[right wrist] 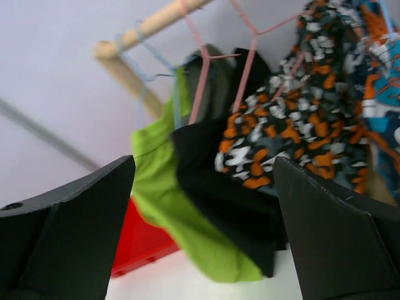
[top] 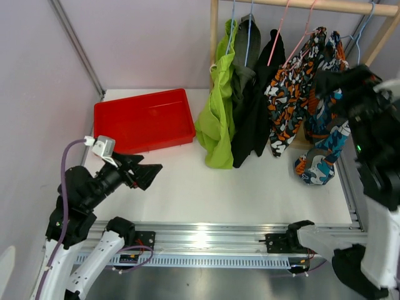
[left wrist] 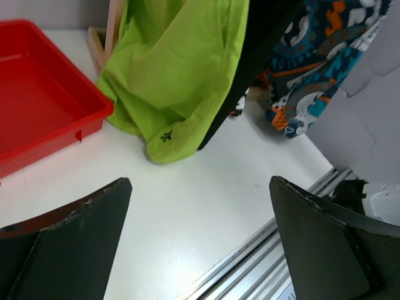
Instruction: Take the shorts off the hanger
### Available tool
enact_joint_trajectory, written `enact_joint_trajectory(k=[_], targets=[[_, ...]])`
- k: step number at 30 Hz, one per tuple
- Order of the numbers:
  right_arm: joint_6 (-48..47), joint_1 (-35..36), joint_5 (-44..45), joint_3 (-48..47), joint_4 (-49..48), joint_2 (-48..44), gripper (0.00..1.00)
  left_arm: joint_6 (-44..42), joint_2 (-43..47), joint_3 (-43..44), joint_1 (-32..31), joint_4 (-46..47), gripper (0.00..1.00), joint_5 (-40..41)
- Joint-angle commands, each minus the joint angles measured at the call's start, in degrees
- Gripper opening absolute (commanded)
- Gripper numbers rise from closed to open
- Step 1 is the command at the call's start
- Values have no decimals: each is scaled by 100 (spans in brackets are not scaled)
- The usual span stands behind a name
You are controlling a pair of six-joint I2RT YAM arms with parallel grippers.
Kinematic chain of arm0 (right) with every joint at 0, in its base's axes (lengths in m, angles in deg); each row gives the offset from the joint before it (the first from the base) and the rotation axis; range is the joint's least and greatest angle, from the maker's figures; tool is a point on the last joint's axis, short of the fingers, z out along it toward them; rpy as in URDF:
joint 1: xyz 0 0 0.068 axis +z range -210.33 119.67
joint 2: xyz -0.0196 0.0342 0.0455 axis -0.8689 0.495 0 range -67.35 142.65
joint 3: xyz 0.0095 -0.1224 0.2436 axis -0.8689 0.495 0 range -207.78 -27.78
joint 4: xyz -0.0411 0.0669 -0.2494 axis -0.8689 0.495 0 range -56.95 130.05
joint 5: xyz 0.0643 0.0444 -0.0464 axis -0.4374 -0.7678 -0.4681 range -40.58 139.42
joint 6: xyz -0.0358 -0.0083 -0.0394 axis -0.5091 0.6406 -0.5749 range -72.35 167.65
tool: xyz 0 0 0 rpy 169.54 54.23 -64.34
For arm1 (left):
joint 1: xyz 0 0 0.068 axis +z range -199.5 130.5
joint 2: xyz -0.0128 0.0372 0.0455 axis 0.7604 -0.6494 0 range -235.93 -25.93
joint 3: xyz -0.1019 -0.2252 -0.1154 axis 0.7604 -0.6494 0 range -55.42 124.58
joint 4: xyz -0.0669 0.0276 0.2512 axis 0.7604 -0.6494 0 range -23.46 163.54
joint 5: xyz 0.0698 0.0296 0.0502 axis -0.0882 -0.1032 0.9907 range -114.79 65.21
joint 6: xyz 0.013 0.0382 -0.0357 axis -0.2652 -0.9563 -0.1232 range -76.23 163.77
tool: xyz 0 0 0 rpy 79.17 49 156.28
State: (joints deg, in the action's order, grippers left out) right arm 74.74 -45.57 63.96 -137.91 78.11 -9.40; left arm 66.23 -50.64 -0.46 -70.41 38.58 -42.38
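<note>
Several pairs of shorts hang on wire hangers from a wooden rail point(top: 300, 5): lime green point(top: 215, 119), dark grey-olive point(top: 244, 69), black point(top: 256, 119), orange-black-white patterned point(top: 290, 94) and teal-orange-white patterned point(top: 325, 150), whose lower end rests on the table. My right gripper point(top: 322, 84) is raised beside the patterned pairs, open and empty; through its jaws point(right wrist: 203, 161) I see the black shorts point(right wrist: 231, 187) and a pink hanger point(right wrist: 247, 69). My left gripper point(top: 150, 172) hovers well above the table's left, open and empty, apart from the lime shorts point(left wrist: 181, 69).
A red tray point(top: 144, 119) sits at the back left of the white table point(top: 187, 187). The rack's wooden posts point(top: 214, 31) stand behind the shorts. A metal rail point(top: 206, 240) runs along the near edge. Grey walls enclose the left and back.
</note>
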Motion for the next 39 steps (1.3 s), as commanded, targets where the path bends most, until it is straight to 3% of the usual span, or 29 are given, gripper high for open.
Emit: enact_joint_trajectory(k=[1, 7, 17, 39], targets=[[-801, -340, 778, -368, -294, 830, 99, -224, 124, -450, -36, 33, 99, 159], [-688, -1984, -276, -1238, -594, 2175, 99, -207, 423, -1189, -45, 305, 99, 2], [-1267, -2197, -356, -3154, -217, 3749, 99, -242, 423, -1233, -45, 393, 99, -157], [-1628, -2557, -127, -2144, -507, 4013, 92, -224, 555, -1286, -45, 455, 99, -333]])
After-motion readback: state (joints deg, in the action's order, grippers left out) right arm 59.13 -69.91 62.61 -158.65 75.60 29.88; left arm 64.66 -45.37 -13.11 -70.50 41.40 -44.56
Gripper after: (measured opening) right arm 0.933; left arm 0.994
